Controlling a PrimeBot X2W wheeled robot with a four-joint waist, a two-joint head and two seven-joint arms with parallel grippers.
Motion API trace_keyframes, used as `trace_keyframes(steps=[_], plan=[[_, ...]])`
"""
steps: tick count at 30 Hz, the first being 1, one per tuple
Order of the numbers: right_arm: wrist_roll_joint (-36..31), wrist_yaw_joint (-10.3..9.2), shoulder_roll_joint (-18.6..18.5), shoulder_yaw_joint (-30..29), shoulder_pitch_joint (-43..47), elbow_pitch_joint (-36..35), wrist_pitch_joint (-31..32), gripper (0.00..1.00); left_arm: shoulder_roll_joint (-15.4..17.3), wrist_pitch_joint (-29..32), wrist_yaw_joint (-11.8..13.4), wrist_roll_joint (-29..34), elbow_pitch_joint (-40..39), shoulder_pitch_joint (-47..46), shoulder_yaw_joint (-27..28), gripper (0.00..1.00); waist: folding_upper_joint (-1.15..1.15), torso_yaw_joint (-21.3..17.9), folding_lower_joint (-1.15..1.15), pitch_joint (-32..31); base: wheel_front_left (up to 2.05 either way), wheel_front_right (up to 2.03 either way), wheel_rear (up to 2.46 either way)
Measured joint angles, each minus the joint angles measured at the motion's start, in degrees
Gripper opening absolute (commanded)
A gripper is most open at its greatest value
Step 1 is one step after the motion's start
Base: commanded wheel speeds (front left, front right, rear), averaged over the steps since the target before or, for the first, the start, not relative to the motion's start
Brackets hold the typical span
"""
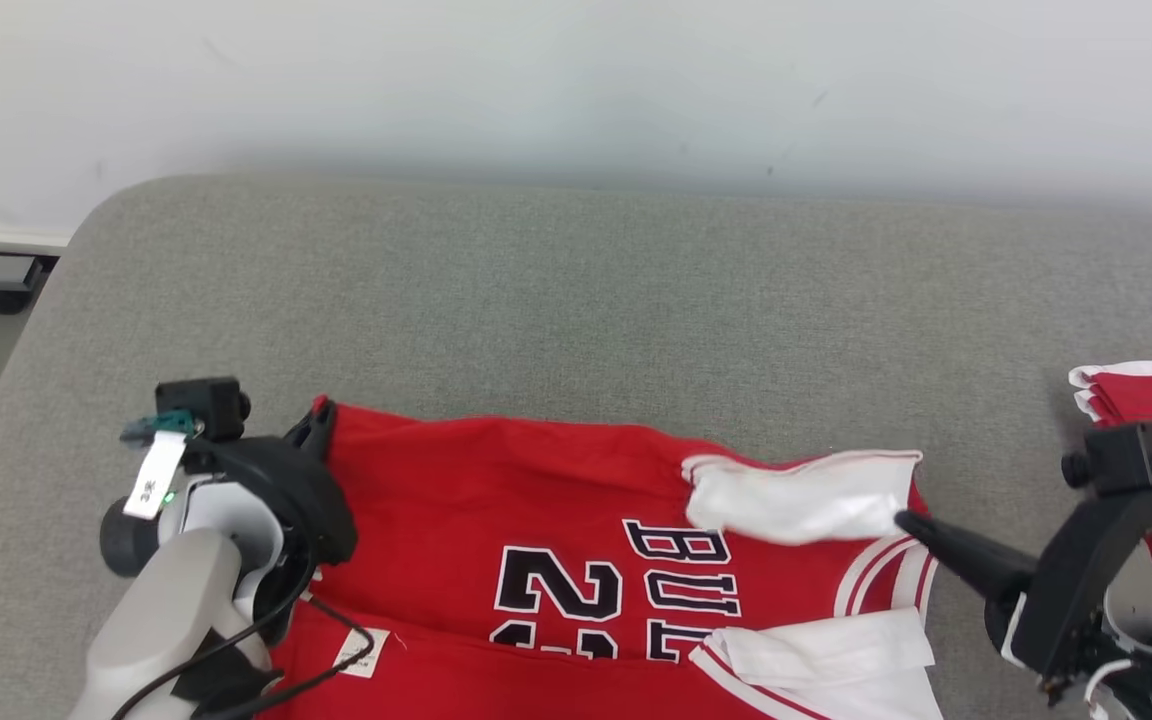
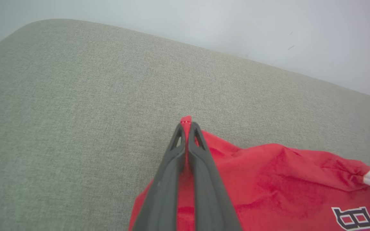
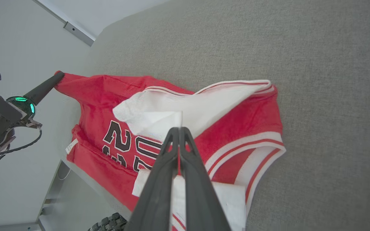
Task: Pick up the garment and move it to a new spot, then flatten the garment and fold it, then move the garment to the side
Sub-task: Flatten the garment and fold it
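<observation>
Both ends of the jersey (image 1: 536,500) are pinched: left gripper (image 1: 321,410) on the hem corner, right gripper (image 1: 904,520) on the white flap (image 1: 796,500). It lies sideways along the table's (image 1: 576,300) front edge, hem leftward, reading "BUL" and "2".

Plain lab-like room: grey cloth-covered table (image 1: 576,300) against bare white wall (image 1: 576,80).

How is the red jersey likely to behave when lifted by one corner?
Probably floppy: the jersey sags and wrinkles away from the corner pinched by the left gripper. Likely light, since that small pinch holds the corner. The turned-over white flap would probably fall open.
</observation>
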Motion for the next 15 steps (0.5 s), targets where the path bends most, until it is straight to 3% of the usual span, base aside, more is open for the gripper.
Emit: trace_keyframes(steps=[7,15], plan=[[2.4,-0.1,-1.1,-1.9,5.8,-4.5,2.0,0.0,1.1,-3.4,0.0,-0.5,-1.4,3.3,-0.2,0.0,0.0,-0.8,0.0,-1.1,0.0,0.0,0.0],[4.3,-2.1,-1.6,-4.2,8.9,-8.1,3.2,0.0,1.9,-6.2,-0.1,-1.1,-3.4,6.0,-0.6,0.0,0.0,-0.6,0.01,-1.2,0.0,0.0,0.0]])
